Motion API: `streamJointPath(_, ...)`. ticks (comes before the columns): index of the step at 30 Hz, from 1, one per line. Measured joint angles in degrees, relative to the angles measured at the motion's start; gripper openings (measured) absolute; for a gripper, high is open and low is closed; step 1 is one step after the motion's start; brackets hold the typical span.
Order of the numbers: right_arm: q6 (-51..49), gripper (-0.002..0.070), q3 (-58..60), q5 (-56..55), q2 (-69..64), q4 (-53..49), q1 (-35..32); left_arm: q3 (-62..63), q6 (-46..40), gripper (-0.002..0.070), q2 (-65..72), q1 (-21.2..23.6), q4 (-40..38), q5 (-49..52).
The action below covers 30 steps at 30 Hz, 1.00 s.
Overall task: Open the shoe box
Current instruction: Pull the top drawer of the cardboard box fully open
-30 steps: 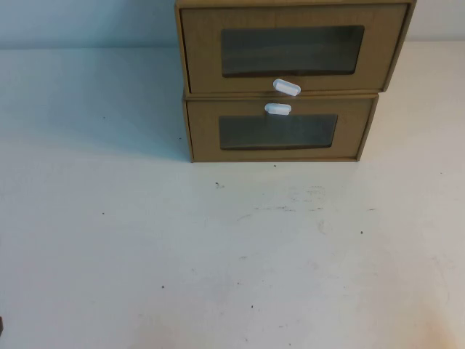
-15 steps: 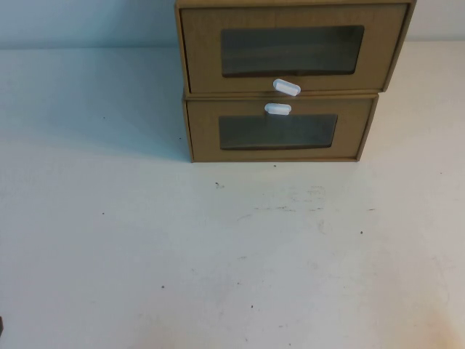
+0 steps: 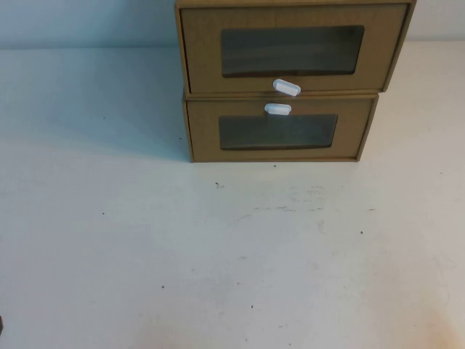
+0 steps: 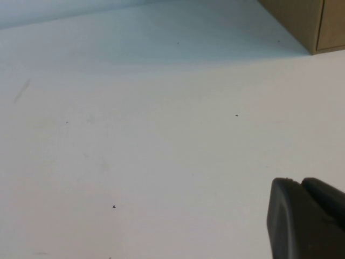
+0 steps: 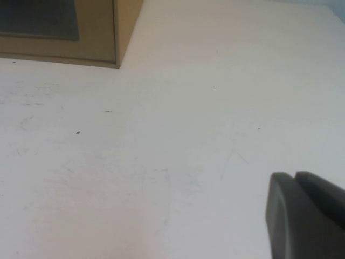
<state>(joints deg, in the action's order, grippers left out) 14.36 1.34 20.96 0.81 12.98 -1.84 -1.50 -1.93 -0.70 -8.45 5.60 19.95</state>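
Two brown cardboard shoe boxes are stacked at the far side of the white table. Both the upper box [image 3: 290, 51] and the lower box [image 3: 280, 131] have a dark window. Each front carries a white handle: the upper handle [image 3: 286, 87] is slightly tilted, the lower handle [image 3: 277, 109] is level. Both fronts sit flush and closed. My left gripper [image 4: 300, 181] hovers over bare table well short of the boxes, fingers pressed together, holding nothing. My right gripper [image 5: 295, 175] is likewise shut and empty, far from the lower box's corner [image 5: 97, 27].
White table [image 3: 218, 247] with small dark specks and faint scuffs stretches between the boxes and the near edge. A pale wall runs behind the boxes. In the left wrist view only the stack's left side [image 4: 302, 21] shows.
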Motion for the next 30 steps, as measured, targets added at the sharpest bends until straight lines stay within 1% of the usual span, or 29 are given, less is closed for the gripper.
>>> streamJointPath(4,0.02,-0.0013,0.00,-0.30,0.00,0.00,0.00,0.00,0.04,-0.0006,0.00,0.00,0.15,-2.19)
streamJointPath(6,0.12,-0.0013,0.00,-1.55,0.00,0.00,0.00,0.00,0.04,-0.0006,0.00,0.00,0.15,-4.55)
streamJointPath(8,0.12,-0.0014,0.00,-4.40,0.00,0.14,0.00,0.00,0.04,-0.0006,0.00,0.00,0.24,-9.06)
streamJointPath(9,0.21,-0.0013,0.00,-6.62,0.00,0.44,0.00,0.00,0.04,-0.0006,0.00,0.00,0.24,-11.62)
streamJointPath(11,0.21,-0.0013,0.00,-12.01,0.00,0.86,0.00,0.00,0.04,-0.0006,0.00,0.00,0.37,-19.95)
streamJointPath(15,0.21,-0.0014,0.00,-28.28,0.00,1.62,0.00,0.00,0.13,-0.0006,0.00,0.00,0.40,-36.51)
streamJointPath(17,0.21,-0.0014,0.00,-36.23,0.00,1.97,0.00,0.00,0.13,-0.0006,0.00,0.00,0.49,-42.89)
streamJointPath(21,0.21,-0.0013,0.00,-48.70,0.00,2.21,0.00,0.00,0.13,-0.0006,0.00,0.00,0.60,-48.54)
streamJointPath(25,0.21,-0.0014,0.00,-54.62,0.00,2.42,0.00,0.00,0.13,-0.0006,0.00,0.00,0.45,-51.00)
streamJointPath(30,-2.20,-0.0013,0.00,-61.07,0.00,2.66,0.00,0.00,-0.34,-0.0006,0.00,0.00,-2.56,-58.47)
